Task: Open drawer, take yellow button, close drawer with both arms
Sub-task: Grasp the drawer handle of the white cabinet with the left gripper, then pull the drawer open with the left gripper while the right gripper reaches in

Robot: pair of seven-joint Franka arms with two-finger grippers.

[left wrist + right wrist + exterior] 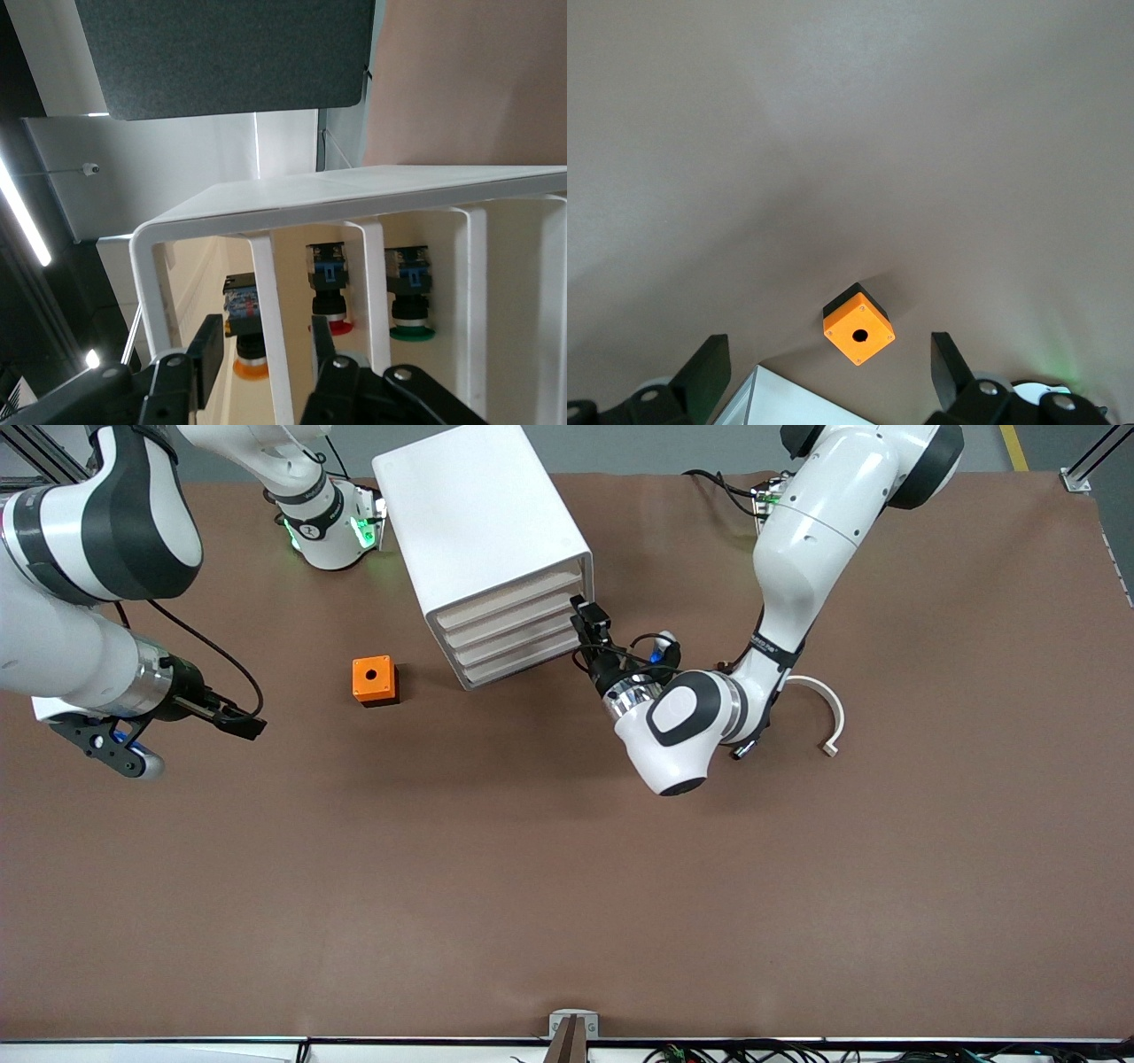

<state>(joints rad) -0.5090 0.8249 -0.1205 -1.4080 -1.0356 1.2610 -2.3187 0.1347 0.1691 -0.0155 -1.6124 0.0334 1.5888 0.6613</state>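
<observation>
Nearest us, at the table (567, 886) edge, sits a small grey bracket (573, 1026); btwn it and everything else runs a wide stretch of bare brown mat, so plenty of room to swing.

White drawer cabinet (483, 531) stands farther back, its 4 drawer fronts flush w/ each other. Left gripper (266, 350) is right at those fronts, at the corner toward the left arm's end. Its fingers (208, 354) are part spread and straddle one white rib (270, 292), w/ a sliver of gap showing each side. We see the button (246, 341), orange cap, inside the compartment next to the cabinet's outer frame; red-cap button (330, 305) and green-cap button (409, 310) sit in the next compartments.

Orange cube (375, 680) w/ round hole lies beside the cabinet toward the right arm's end. Right gripper (828, 354) waits, spread wide, over bare mat at that end. White curved strip (828, 713) lies by the left arm's elbow.
</observation>
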